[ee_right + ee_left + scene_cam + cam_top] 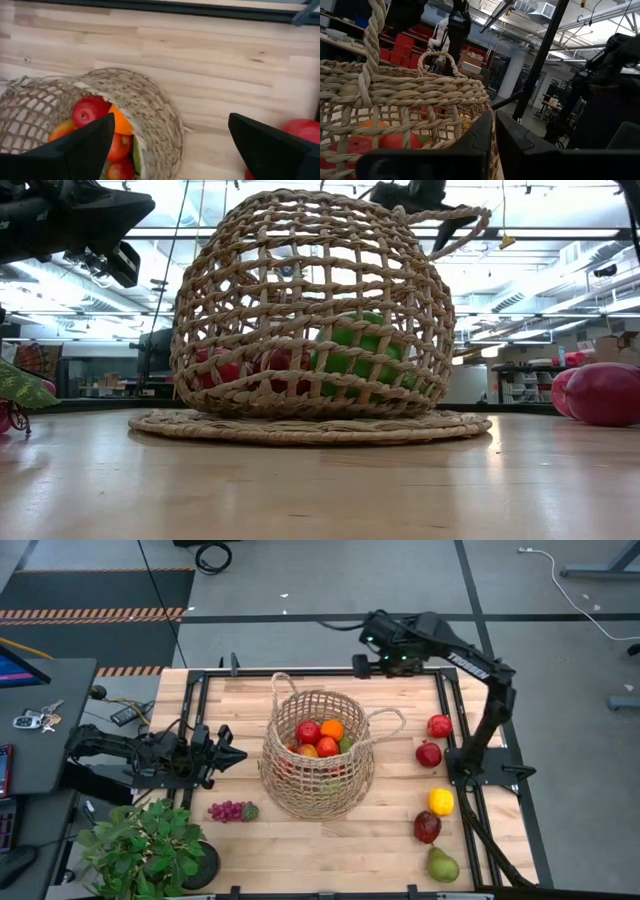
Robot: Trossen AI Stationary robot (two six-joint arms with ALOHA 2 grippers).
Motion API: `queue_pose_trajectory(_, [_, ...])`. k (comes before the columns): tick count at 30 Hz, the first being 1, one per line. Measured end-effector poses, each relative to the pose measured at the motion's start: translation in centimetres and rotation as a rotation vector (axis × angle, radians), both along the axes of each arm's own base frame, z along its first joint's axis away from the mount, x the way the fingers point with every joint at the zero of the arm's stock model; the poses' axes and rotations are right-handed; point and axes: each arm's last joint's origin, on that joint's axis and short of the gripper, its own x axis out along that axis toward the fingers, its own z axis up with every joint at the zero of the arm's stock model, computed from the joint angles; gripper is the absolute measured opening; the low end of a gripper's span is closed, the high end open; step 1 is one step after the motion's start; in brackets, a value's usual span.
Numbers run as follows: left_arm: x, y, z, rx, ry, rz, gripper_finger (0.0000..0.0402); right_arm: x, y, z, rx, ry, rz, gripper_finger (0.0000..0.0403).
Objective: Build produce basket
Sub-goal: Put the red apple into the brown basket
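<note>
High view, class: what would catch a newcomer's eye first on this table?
The big woven straw basket at the table's middle, already holding red apples and an orange. Next, the loose fruit down the right edge, from a red apple to a green pear. The left gripper, shut, sits beside the basket; the right gripper, open, hangs over the far edge.
</note>
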Motion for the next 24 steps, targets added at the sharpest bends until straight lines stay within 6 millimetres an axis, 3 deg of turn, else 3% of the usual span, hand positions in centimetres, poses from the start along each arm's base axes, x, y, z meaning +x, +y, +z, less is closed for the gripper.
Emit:
queue_pose_trajectory(4, [0.0, 0.0, 0.0, 0.0, 0.0, 0.0, 0.0032, -2.1, 0.1, 0.6, -0.006, -0.011, -0.022, 0.0396])
queue_pose_trajectory(9, [0.0, 0.0, 0.0, 0.0, 0.0, 0.0, 0.0025, -5.3, 1.1, -0.5, 0.037, 0.017, -0.072, 0.0396])
queue_pose_trajectory(16, [0.0, 0.0, 0.0, 0.0, 0.0, 0.0, 0.0028, -8.9, 1.9, -4.6, 0.064, 0.048, -0.089, 0.0396])
queue_pose_trajectory(24, [0.0, 0.0, 0.0, 0.0, 0.0, 0.0, 0.0032, -11.1, 1.6, -9.1, 0.021, -0.002, 0.02, 0.0396])
